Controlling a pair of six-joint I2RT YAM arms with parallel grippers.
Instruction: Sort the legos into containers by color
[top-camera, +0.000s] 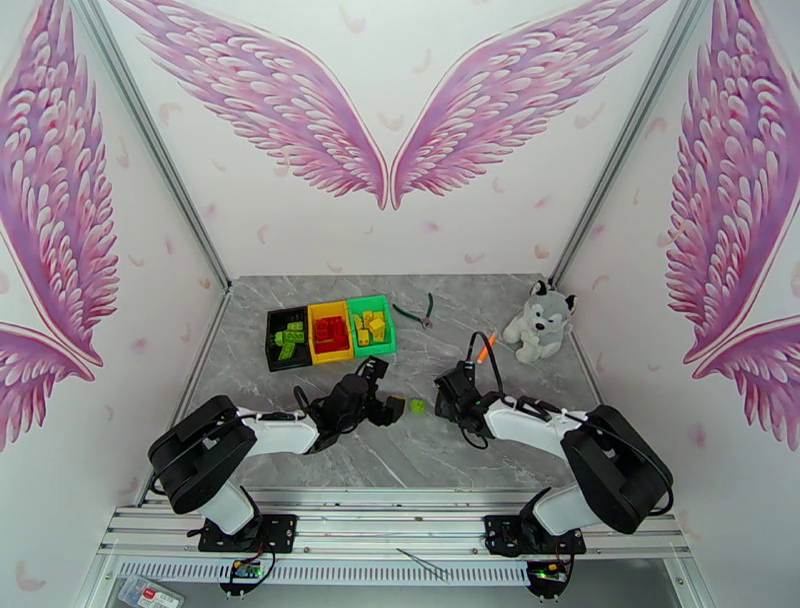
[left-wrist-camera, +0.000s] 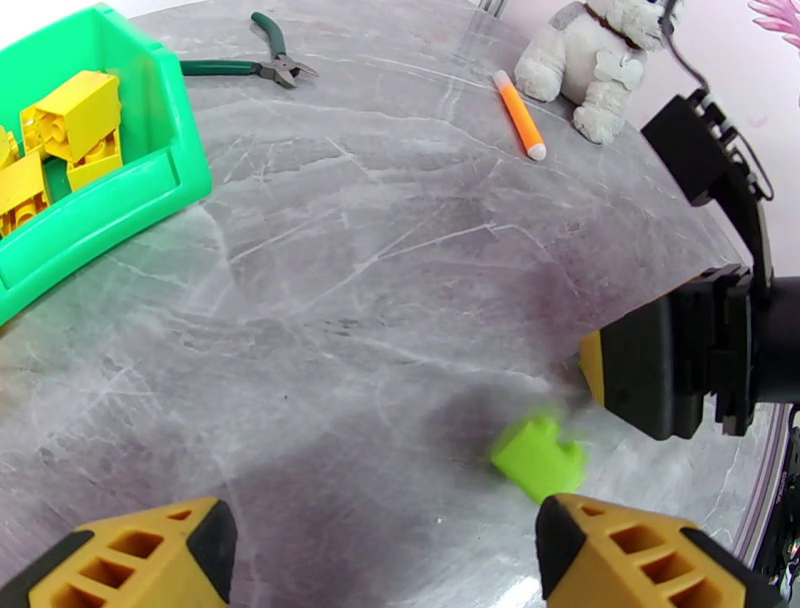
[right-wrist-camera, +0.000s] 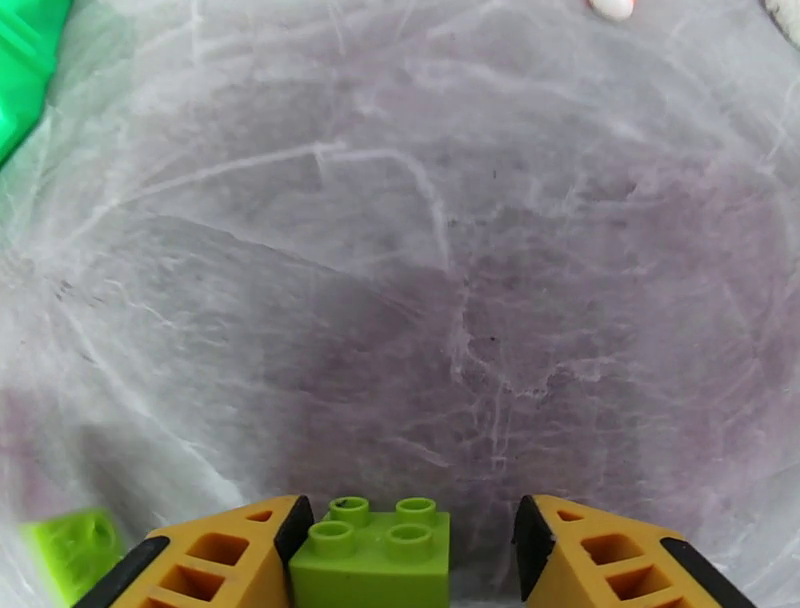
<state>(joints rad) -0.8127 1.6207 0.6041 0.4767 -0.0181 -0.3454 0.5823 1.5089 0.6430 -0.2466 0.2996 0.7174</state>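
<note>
The left pincer stands wide apart, empty; the right pincer is apart around a lime lego.

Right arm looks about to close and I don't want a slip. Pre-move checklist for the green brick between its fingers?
1. In position: the green brick sits between the fingers of the right gripper: ok.
2. Two-sided contact: one finger touches it, with a gap at the other: not ok.
3. The left gripper is open and empty: ok.
4. The second green brick lies loose nearby, outside the closing fingers: ok.
5. Target: the black bin holds green bricks: ok.
6. Route to that bin: the left gripper sits between, so probably not ok.
</note>
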